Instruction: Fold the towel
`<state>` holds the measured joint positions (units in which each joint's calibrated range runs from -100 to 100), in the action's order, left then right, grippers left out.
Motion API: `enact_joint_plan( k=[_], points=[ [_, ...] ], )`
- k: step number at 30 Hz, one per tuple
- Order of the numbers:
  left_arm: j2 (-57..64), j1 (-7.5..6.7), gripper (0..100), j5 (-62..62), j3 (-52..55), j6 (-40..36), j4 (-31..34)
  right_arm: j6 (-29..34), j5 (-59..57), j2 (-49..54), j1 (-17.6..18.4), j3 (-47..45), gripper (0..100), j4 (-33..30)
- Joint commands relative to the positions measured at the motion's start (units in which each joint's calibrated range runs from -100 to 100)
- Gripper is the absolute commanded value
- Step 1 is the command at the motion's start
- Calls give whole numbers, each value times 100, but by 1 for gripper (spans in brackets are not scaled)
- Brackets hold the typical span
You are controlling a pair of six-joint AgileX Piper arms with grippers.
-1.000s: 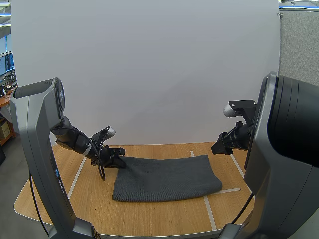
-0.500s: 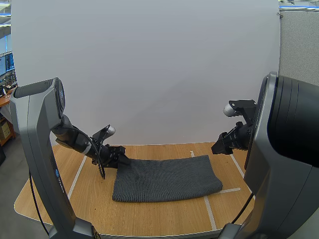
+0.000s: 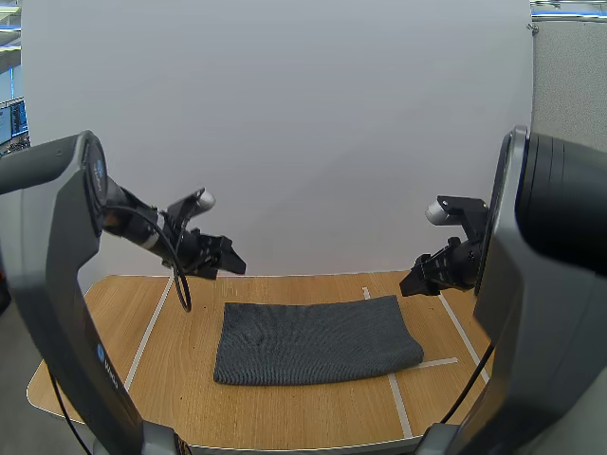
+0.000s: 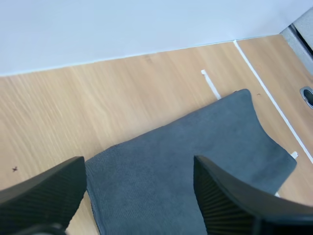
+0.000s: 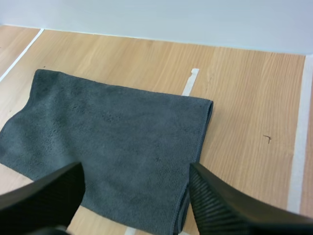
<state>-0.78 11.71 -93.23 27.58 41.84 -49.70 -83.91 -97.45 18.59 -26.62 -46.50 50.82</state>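
A dark grey, soft-pile cloth towel (image 3: 318, 339) lies flat at the middle of the light wooden table (image 3: 285, 408), its long sides running from 9 to 3 o'clock. It sits between strips of white tape (image 3: 398, 403) and neither arm touches it. The rounded, thick edge at 6 o'clock suggests it is already doubled over once.

The left gripper (image 3: 228, 263) hangs in the air above the towel's 10 o'clock corner. In its wrist view its ribbed black fingers (image 4: 44, 196) stand wide apart with nothing between them. The right gripper (image 3: 410, 284) hovers just beyond the 2 o'clock corner. Its fingers (image 5: 230, 205) are also spread wide and hold nothing.

If another fold is wanted, the arms are well placed to bring the far long edge over to the near one. To do that cleanly:

- Each gripper should come straight down onto its own far corner.
- Each should pinch every layer there, not only the top one, or the stack will peel apart.
- Both should lift together, only high enough to clear the pile.
- Both should travel toward 6 o'clock at the same pace so the edge stays straight.
- Both should let go once the corners sit over the near ones.

A shallow pinch or an uneven pull would probably skew the fold.
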Motion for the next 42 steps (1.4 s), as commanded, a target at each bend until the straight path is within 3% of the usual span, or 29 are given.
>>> enact_joint_plan(
  k=[1,11,23,31,37,42],
  points=[
    [553,-15,100,-368,7,-222,183,-124,60,-599,-23,289,100,171],
    [2663,-15,100,34,1526,-497,421,-626,-255,-2416,-23,1417,100,74],
    [5508,-15,100,452,2439,-1448,1194,-1248,-255,-3379,17,1504,100,32],
    [6156,-8,100,-280,2442,-2032,1800,-1303,-255,-3664,101,1504,100,50],
    [6481,170,100,-407,2442,-2048,1825,-1333,-255,-3893,169,1504,100,59],
    [6529,185,100,-405,2442,-2119,1825,-1312,-255,-4125,275,1504,100,-17]
  ],
)
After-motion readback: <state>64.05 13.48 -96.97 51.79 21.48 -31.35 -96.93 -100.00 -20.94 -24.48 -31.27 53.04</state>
